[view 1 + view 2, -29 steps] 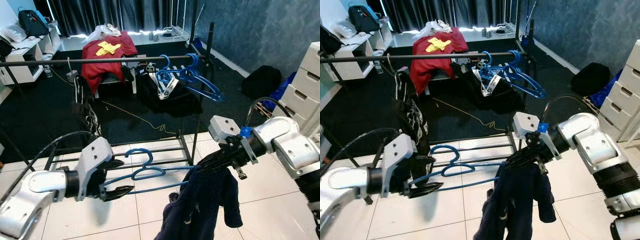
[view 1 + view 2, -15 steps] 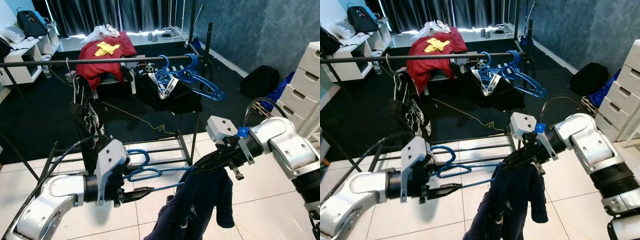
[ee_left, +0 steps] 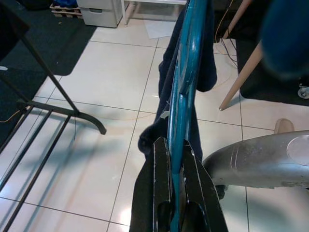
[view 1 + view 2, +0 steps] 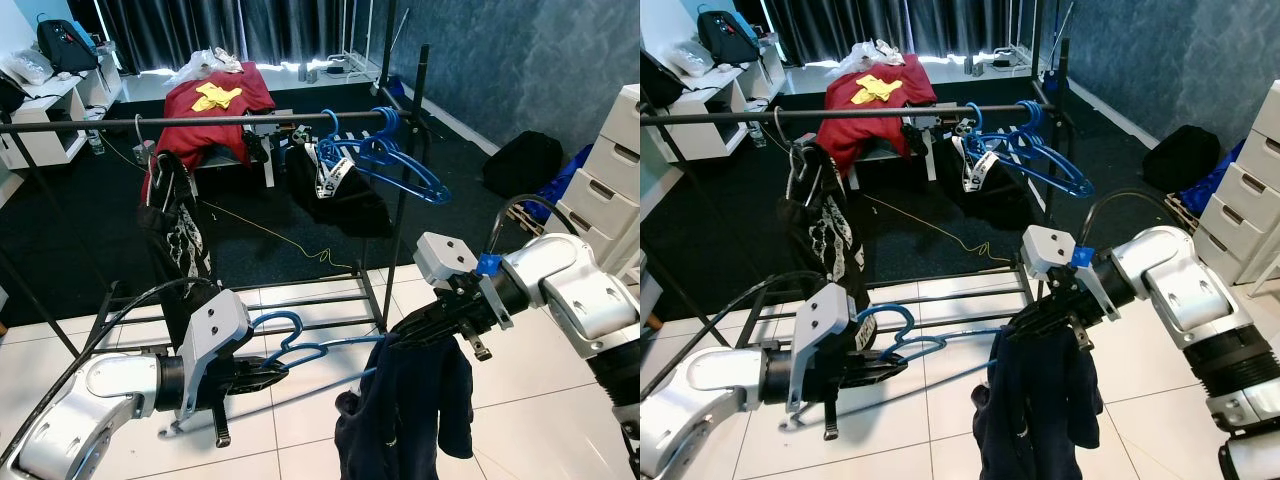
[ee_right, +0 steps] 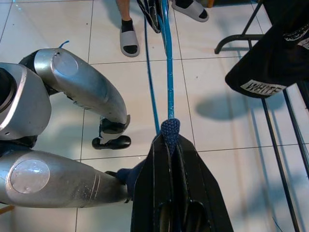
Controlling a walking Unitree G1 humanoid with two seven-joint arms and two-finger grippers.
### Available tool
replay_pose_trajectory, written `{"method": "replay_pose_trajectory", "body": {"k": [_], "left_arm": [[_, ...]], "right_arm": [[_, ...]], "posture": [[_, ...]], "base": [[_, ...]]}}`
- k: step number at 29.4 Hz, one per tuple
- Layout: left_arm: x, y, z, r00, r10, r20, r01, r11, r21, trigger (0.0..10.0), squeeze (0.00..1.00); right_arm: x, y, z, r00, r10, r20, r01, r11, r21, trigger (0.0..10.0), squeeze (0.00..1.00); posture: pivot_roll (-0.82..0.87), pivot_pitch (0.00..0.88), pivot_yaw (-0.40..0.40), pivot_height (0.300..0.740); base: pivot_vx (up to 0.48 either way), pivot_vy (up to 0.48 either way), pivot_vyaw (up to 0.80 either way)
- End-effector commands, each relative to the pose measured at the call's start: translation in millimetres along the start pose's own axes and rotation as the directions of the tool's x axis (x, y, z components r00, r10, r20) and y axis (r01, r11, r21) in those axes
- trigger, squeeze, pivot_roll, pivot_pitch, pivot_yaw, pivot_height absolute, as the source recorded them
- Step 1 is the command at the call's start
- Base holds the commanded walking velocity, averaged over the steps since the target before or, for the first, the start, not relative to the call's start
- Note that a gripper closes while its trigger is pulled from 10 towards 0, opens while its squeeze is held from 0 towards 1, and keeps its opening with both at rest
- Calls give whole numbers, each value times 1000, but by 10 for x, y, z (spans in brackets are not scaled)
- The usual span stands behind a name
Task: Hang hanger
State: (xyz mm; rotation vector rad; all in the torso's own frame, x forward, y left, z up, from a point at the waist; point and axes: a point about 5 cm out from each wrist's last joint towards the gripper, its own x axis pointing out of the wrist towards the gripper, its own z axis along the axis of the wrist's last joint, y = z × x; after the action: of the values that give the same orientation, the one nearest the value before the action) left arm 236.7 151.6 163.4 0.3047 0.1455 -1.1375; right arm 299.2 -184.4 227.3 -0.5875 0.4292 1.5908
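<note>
Both grippers are clamped on the hanger [image 4: 320, 352], left gripper [image 4: 268, 370] near its hook, right gripper [image 4: 418, 327] at the garment [image 4: 405, 420] end, below the rail [image 4: 200, 121]. Stiff, light, end-heavy; the frame is best gripped.

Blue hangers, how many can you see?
At least 3: one blue hanger carrying a dark garment, held between the left gripper and right gripper, plus about two on the rail. Overlap may hide more.

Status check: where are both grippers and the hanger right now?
Left gripper shut on blue hanger near its hook. Right gripper shut on the other end, dark garment draped there. Hanger low, below rail; not yet hung.
</note>
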Motion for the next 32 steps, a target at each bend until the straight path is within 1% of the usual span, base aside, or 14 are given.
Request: {"method": "replay_pose_trajectory", "body": {"k": [1,5,6,7,10,19,20,24,25,28,29,30,31,32], "left_arm": [[27,15,-39,1000,22,-11,-23,1000,-9,0,0],[94,-4,-53,999,31,12,-31,999,-22,0,0],[130,-8,-56,999,41,28,-40,999,-34,1882,0],[153,-10,-57,998,48,39,-47,998,-43,1882,0],[248,-20,-62,990,96,104,-87,992,-91,3804,0],[382,-41,-31,953,195,231,-150,969,-197,4157,0],[405,-53,-23,944,210,255,-155,964,-218,4314,0],[433,-64,-11,930,232,286,-164,956,-245,4392,0],[463,-76,7,915,250,317,-165,948,-272,4431,0],[487,-90,29,901,263,346,-161,941,-297,4471,0],[499,-90,44,891,273,364,-160,937,-312,4745,0],[507,-90,54,883,281,376,-159,933,-322,4745,0],[515,-91,64,878,284,385,-158,932,-328,4824,0],[521,-91,70,876,285,389,-156,931,-330,4824,0]], "right_arm": [[4,16,36,1000,15,-9,-15,1000,-20,0,0],[9,2,56,1000,11,-1,-11,1000,-29,0,0],[11,-7,67,1000,9,4,-9,999,-34,0,0],[13,-13,74,1000,7,7,-7,999,-37,0,0],[5,-41,111,1000,-7,23,8,999,-54,0,0],[-50,-82,175,998,-26,50,29,997,-74,667,0],[-68,-98,185,998,-36,57,40,996,-79,3608,0],[-95,-122,203,996,-51,71,57,995,-85,4275,0],[-132,-152,240,993,-71,96,80,992,-93,10000,0],[-174,-186,287,987,-93,130,106,990,-97,10000,0],[-205,-212,334,980,-106,171,124,988,-97,10000,188],[-227,-229,367,973,-115,199,136,986,-96,10000,188],[-255,-248,413,963,-123,239,150,984,-97,10000,906],[-274,-259,443,956,-128,265,159,983,-97,10000,906]], "posture": [[-87,0,2,740],[-86,0,0,740],[-86,0,0,740],[-86,0,0,740],[-86,0,-5,740],[-85,0,-9,740],[-86,0,-10,740],[-86,0,-11,740],[-88,0,-14,740],[-90,0,-16,740],[-91,0,-18,740],[-91,0,-18,740],[-93,0,-20,740],[-93,0,-20,740]], "base": [[0,0,0],[0,0,0],[0,0,0],[0,0,0],[0,0,0],[0,0,0],[0,0,0],[0,0,0],[0,0,0],[0,0,0],[0,0,0],[0,0,0],[0,0,0],[0,0,0]]}}
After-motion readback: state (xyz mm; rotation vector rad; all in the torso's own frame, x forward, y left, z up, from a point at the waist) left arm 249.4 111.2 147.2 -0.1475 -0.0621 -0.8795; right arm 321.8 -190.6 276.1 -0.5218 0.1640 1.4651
